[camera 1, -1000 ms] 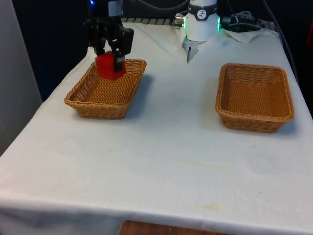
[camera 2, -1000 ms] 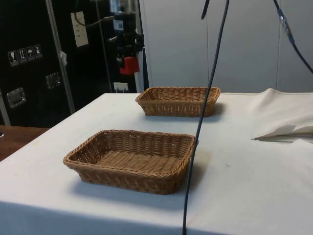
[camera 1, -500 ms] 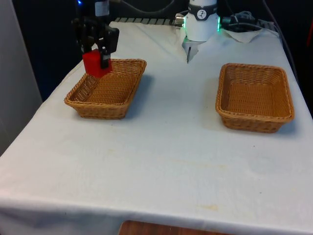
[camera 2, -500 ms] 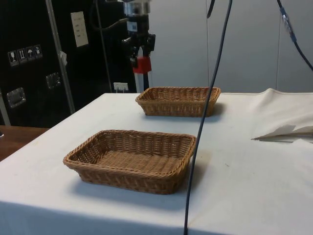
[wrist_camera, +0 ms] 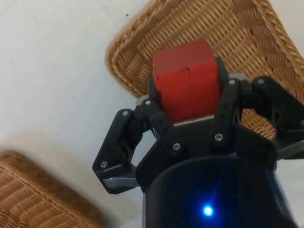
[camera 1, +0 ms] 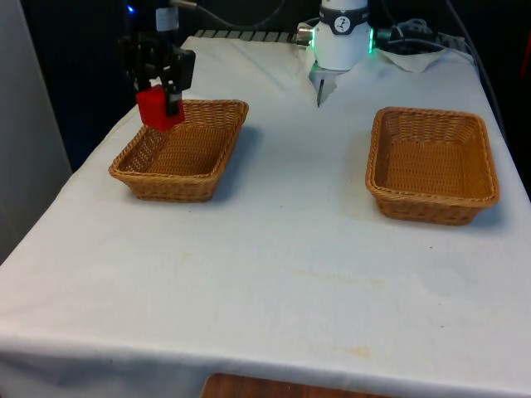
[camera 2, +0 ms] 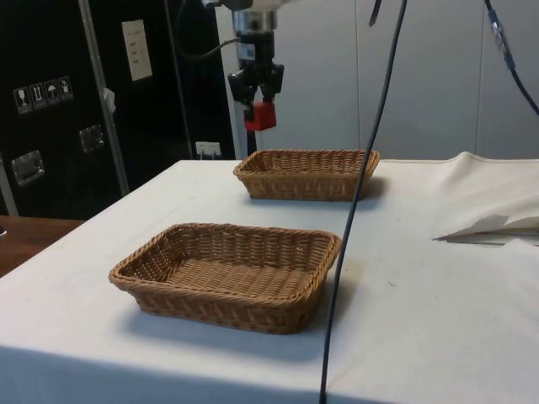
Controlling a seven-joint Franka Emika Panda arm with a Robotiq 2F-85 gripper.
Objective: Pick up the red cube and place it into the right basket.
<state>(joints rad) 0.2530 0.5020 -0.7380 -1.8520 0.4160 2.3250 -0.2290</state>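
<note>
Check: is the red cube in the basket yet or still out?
Out. The red cube is held in the gripper in the air above the far corner of the basket; both baskets look empty.

Robotics laboratory. A surface (camera 1: pixel 274 265) draped in white cloth carries 2 wicker baskets (camera 1: pixel 181 149) (camera 1: pixel 433 163) — no domestic furnishings. Loose black cables (camera 2: pixel 358 185) hang across the side view, and dark equipment cabinets (camera 2: pixel 50 109) bearing handling labels (camera 2: pixel 40 94) stand behind — a staged test cell.
</note>
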